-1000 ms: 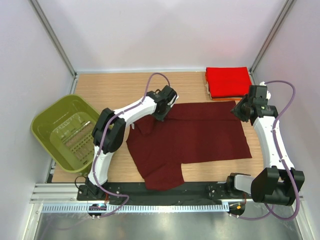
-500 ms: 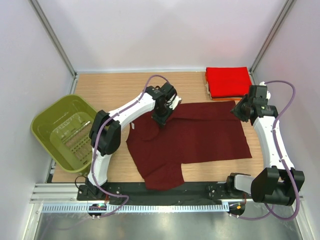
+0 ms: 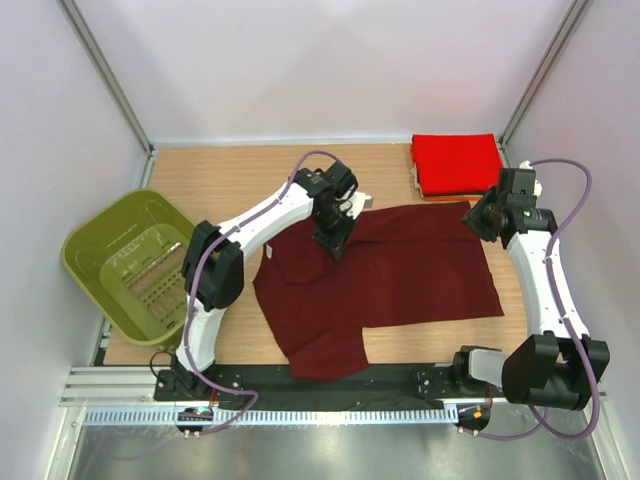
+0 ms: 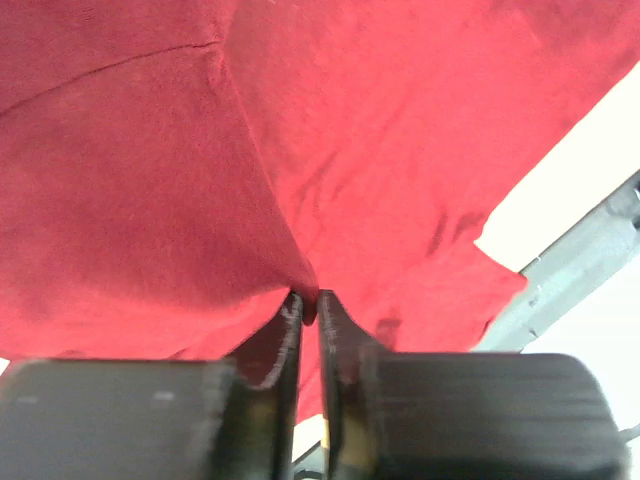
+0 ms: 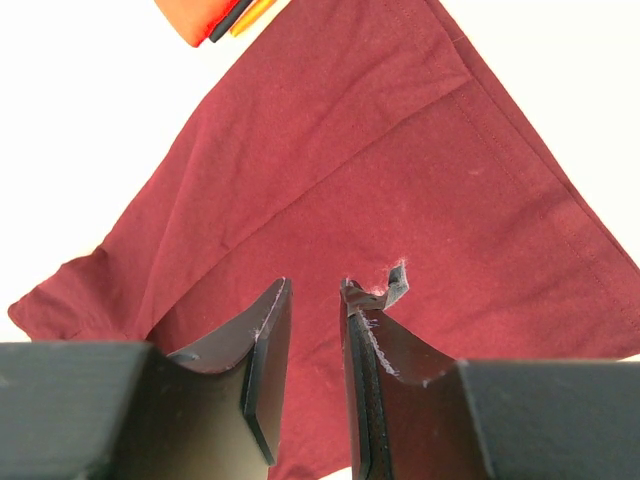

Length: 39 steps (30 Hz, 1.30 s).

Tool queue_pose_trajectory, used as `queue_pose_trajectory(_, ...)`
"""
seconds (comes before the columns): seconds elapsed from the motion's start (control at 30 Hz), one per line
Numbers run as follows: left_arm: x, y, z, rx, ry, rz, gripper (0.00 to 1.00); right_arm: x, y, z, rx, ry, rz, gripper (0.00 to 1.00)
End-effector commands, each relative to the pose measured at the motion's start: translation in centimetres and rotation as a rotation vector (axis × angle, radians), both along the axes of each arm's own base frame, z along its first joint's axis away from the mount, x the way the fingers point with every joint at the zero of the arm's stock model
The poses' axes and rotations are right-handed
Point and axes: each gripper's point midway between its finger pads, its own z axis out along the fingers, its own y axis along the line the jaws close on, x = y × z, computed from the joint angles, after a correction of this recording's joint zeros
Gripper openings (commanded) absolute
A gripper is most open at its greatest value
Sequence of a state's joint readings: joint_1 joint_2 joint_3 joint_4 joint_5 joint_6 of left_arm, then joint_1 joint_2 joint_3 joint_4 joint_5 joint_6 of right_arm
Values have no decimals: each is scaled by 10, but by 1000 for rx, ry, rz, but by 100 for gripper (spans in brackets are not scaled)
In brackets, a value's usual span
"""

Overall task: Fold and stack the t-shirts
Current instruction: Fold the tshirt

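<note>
I see left gripper (image 4: 309, 301) pinching a fold of dark maroon cloth t-shirt (image 3: 420, 275), spread on wooden bench (image 3: 220, 180) | right gripper (image 5: 313, 290) slightly parted, empty, over its corner | bright red folded t-shirt (image 3: 457, 160) back-right

Wooden table (image 3: 230, 175): maroon t-shirt (image 3: 400, 280) spread, folded t-shirt stack (image 3: 457, 165), green basket (image 3: 130, 260).
</note>
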<state>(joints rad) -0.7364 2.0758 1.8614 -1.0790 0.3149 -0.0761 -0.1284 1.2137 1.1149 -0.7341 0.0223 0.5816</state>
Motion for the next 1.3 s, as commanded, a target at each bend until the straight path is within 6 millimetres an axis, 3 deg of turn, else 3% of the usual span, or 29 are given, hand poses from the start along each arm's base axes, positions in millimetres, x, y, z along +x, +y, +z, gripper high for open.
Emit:
queue_pose_trajectory(0.0,9,-1,2,46,-25,47,14,8,0,15,1,-47,5,34)
queue_pose_trajectory(0.03,12,4,0,81,-38,66,27,9,6,13,28,-47,30,34)
queue_pose_trajectory(0.13,38,21,7,157,-174,164,38,14,7,-4,47,-23,23,35)
queue_pose_trajectory(0.3,91,54,18,160,-309,406,39,35,-5,-28,22,-12,-39,38)
queue_pose_trajectory(0.4,117,77,10,159,-302,529,40,54,-12,-33,3,-24,-57,38)
queue_pose_trajectory(0.43,126,84,7,169,-304,568,39,63,-13,-43,6,-7,-58,38)
queue_pose_trajectory(0.57,153,117,-30,279,-273,645,40,85,-25,-63,-21,38,-80,38)
queue_pose_trajectory(0.67,171,136,-42,312,-266,696,39,94,-39,-88,-34,97,-113,37)
queue_pose_trajectory(0.8,183,163,-67,392,-236,765,40,101,-60,-120,-68,151,-170,34)
queue_pose_trajectory(0.97,188,192,-79,500,-236,847,40,97,-86,-160,-71,236,-302,31)
queue_pose_trajectory(1.07,187,209,-78,573,-248,892,40,84,-98,-171,-71,276,-397,31)
queue_pose_trajectory(1.17,189,210,-76,559,-253,928,40,67,-108,-175,-87,295,-500,31)
queue_pose_trajectory(1.27,193,205,-72,538,-244,948,40,65,-113,-167,-76,242,-568,31)
